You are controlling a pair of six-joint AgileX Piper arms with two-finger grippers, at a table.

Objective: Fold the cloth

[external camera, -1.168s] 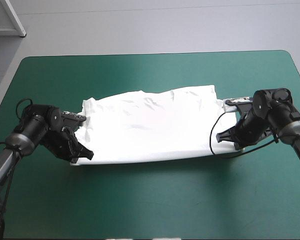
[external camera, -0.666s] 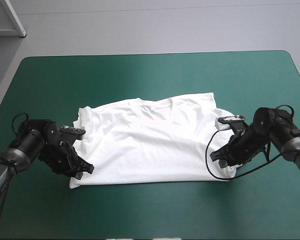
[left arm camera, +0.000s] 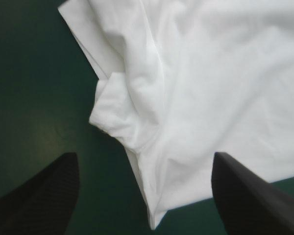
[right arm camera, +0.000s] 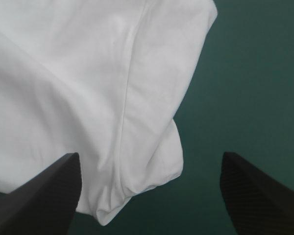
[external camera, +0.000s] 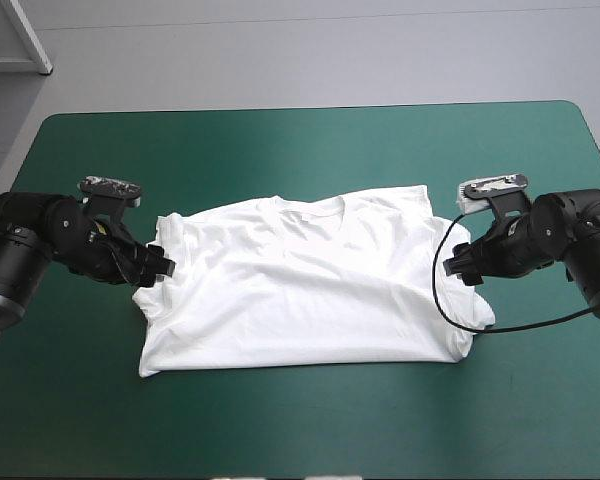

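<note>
The white T-shirt [external camera: 310,285] lies flat in the middle of the table, folded across, with its neckline toward the far edge. My left gripper [external camera: 152,268] stands open at the shirt's left edge, beside the folded sleeve. In the left wrist view the gripper [left arm camera: 145,156] has its black fingers [left arm camera: 49,196] wide apart over the T-shirt's corner [left arm camera: 210,73], holding nothing. My right gripper [external camera: 462,262] is open at the shirt's right edge. In the right wrist view that gripper [right arm camera: 150,155] spreads above the T-shirt's sleeve fold [right arm camera: 78,73], which lies loose on the cover.
The teal-green cover [external camera: 300,140] stretches round the shirt on every side, widest to the left and the right. Both arms are raised over the table at the shirt's two ends.
Both grippers brought the held edge forward and down, then opened and let the shirt go. They have since drawn back toward the far side, and the shirt has settled flat.
</note>
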